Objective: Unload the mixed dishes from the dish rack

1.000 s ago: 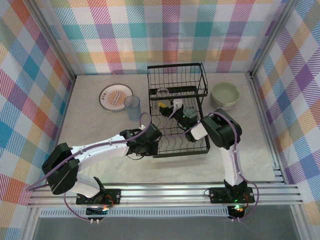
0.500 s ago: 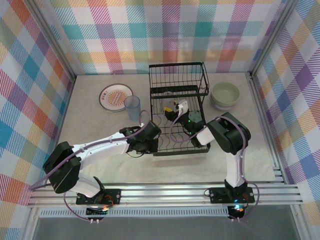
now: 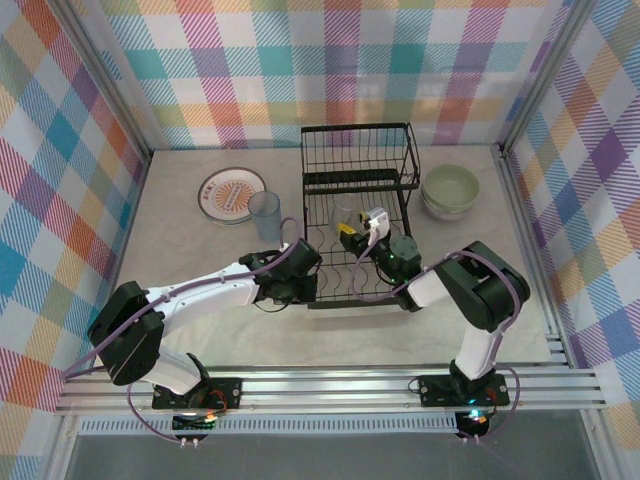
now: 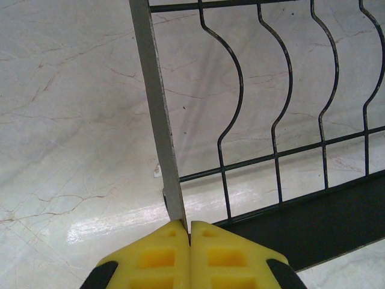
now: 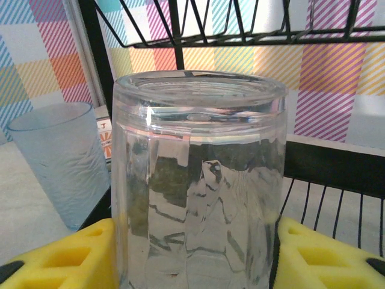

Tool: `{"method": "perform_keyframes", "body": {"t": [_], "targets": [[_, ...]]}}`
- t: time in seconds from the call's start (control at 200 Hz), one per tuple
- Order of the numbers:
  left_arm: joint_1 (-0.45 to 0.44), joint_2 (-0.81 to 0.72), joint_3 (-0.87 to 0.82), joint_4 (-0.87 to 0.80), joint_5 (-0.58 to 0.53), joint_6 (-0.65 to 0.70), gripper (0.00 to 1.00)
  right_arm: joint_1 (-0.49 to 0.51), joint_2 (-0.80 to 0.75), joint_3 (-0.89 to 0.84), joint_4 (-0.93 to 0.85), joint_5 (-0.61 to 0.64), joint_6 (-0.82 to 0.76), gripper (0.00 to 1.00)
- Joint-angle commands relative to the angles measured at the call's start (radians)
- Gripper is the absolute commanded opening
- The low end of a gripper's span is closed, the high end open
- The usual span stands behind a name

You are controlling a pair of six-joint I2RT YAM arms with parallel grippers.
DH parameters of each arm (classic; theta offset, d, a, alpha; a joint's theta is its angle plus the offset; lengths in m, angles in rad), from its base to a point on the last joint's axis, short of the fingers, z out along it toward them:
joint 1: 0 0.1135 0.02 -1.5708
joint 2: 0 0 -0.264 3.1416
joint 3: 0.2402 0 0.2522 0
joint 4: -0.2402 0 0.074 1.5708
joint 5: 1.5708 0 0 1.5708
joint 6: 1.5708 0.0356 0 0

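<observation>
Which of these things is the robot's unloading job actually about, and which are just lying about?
Part of the job: dish rack; clear glass tumbler, between the right gripper fingers; bluish tumbler, orange-patterned plate and stacked green bowls, all on the table.

Just backdrop: plaid walls; metal rail.

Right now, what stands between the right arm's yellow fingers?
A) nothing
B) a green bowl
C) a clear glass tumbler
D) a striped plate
C: the right wrist view shows a clear glass tumbler flanked by both yellow fingers, with the dish rack behind it.
</observation>
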Motion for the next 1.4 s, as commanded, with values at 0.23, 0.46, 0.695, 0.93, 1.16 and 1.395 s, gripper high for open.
{"method": "perform_keyframes", "body": {"t": [0.23, 0.46, 0.695, 0.93, 1.16, 1.395], "targets": [[0.052, -0.009, -0.018, 0.09, 0.031, 0.082, 0.01, 0.015, -0.162, -0.145, 0.047, 0.05, 0.067, 0.53], [0.057, -0.042, -0.027, 0.121, 0.056, 0.1, 0.2, 0.015, -0.321, -0.169, -0.158, 0.065, 0.098, 0.52], [0.059, -0.159, -0.055, 0.113, 0.028, 0.134, 0.66, 0.015, -0.432, -0.171, -0.315, 0.088, 0.129, 0.51], [0.066, -0.279, -0.078, 0.098, 0.014, 0.165, 0.86, 0.015, -0.542, -0.172, -0.467, 0.117, 0.158, 0.51], [0.067, -0.478, -0.146, 0.104, -0.029, 0.183, 0.98, 0.015, -0.624, -0.171, -0.603, 0.156, 0.221, 0.51], [0.069, -0.701, -0.276, 0.196, -0.031, 0.186, 1.0, 0.017, -0.709, -0.173, -0.709, 0.209, 0.295, 0.51]]}}
